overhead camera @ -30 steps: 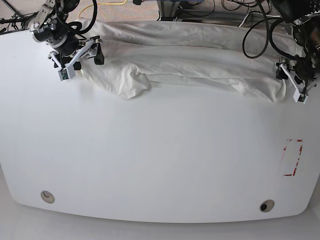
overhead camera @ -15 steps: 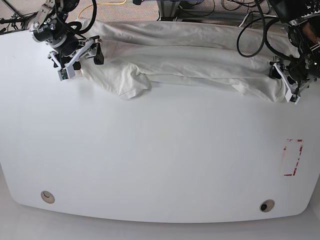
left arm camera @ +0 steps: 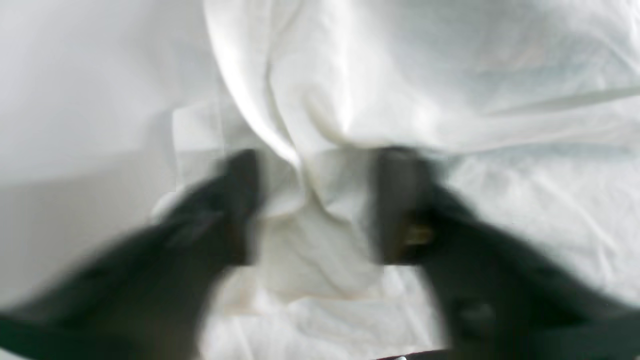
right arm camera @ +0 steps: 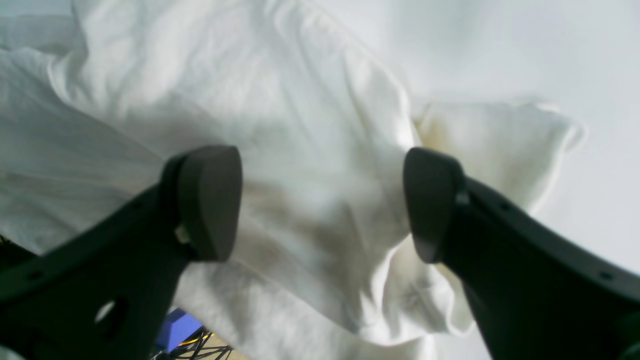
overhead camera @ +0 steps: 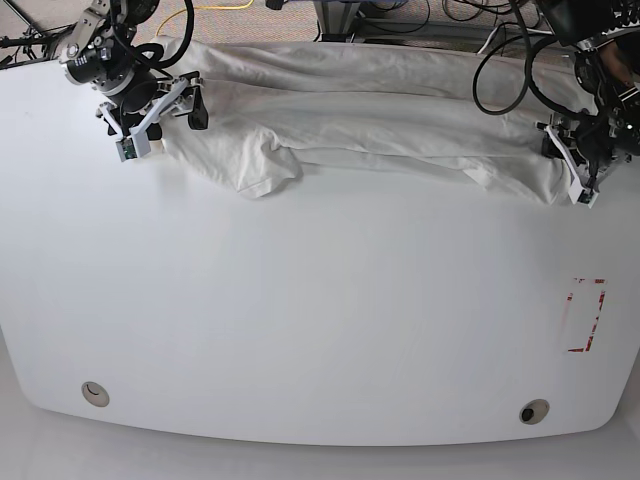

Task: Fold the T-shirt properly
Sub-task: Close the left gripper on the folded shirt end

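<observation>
White tabletop (overhead camera: 320, 330) fills most of the base view, pale and bare across its near half. Near edge: two small round fittings, one (overhead camera: 95, 393) toward the view's left corner, one (overhead camera: 533, 411) toward the right. A red-outlined rectangle mark (overhead camera: 586, 315) sits by the right edge, well apart from the cloth.

Farther back, the T-shirt (overhead camera: 370, 115) lies bunched in a long wrinkled band along the far side of the table, running almost from one arm to the other. Only white cloth shows; a sleeve-like lobe (overhead camera: 262, 172) sticks out toward the near side at the view's left.

Right gripper (overhead camera: 160, 112), at the view's left end of the band: fingers spread wide, hovering at the shirt's edge. Right wrist view confirms: both dark pads (right arm camera: 210, 200) well apart, white fabric (right arm camera: 310, 190) below and between them, nothing pinched.

Left gripper (overhead camera: 572, 158), at the view's right end, sits against the shirt's corner. Left wrist view is motion-blurred: fingers (left arm camera: 400, 205) stand apart with a fold of cloth (left arm camera: 315, 225) in the gap. Not closed on it as far as the blur allows.

Beyond the table's far edge: black cables (overhead camera: 500, 60) and carpeted floor (overhead camera: 250, 20).
</observation>
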